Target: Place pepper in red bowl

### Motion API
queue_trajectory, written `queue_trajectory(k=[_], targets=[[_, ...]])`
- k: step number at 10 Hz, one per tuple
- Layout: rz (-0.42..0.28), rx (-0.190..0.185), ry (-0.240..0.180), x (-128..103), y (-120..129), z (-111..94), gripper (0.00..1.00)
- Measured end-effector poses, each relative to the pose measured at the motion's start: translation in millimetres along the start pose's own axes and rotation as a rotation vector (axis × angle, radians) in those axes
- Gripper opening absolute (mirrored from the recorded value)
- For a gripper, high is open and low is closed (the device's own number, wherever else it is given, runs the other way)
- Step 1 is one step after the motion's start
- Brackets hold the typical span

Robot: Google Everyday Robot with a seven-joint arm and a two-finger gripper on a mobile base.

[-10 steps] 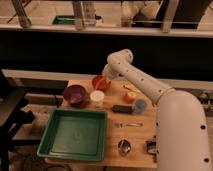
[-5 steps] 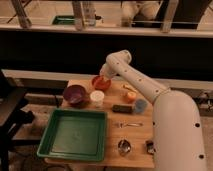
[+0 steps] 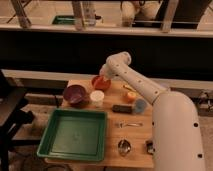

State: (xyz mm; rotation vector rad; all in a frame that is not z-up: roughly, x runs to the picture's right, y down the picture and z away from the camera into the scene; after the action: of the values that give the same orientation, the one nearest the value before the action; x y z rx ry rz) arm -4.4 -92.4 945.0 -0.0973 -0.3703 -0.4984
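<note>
The gripper [image 3: 103, 78] hangs at the end of the white arm, right over the small round orange-red bowl [image 3: 99, 83] at the far edge of the wooden bench [image 3: 135, 135]. Its state cannot be told, and it hides most of the bowl's inside, so the pepper cannot be made out. Left of it sits the larger dark purple bowl [image 3: 76, 94], with a white cup [image 3: 97, 98] between them. Nearer the camera lies a green rectangular plastic tray [image 3: 75, 135], and to its right stands a small metal cup [image 3: 124, 146].

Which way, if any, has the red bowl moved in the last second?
No. The red bowl keeps its place, up and to the right of the purple bowl; the tool is just over it.
</note>
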Motion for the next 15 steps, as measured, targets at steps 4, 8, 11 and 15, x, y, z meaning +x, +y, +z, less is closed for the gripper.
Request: queue_trajectory(k=[4,8,11,15], targets=[[-0.029,-0.019,0.004,-4,-6,15,0.45],[-0.047,-0.028,0.005,-11,-17,22,0.79],[-0.054,-0.029,0.007,-13,-19,21,0.8],[-0.06,-0.018,0.014,-13,-20,21,0.8]])
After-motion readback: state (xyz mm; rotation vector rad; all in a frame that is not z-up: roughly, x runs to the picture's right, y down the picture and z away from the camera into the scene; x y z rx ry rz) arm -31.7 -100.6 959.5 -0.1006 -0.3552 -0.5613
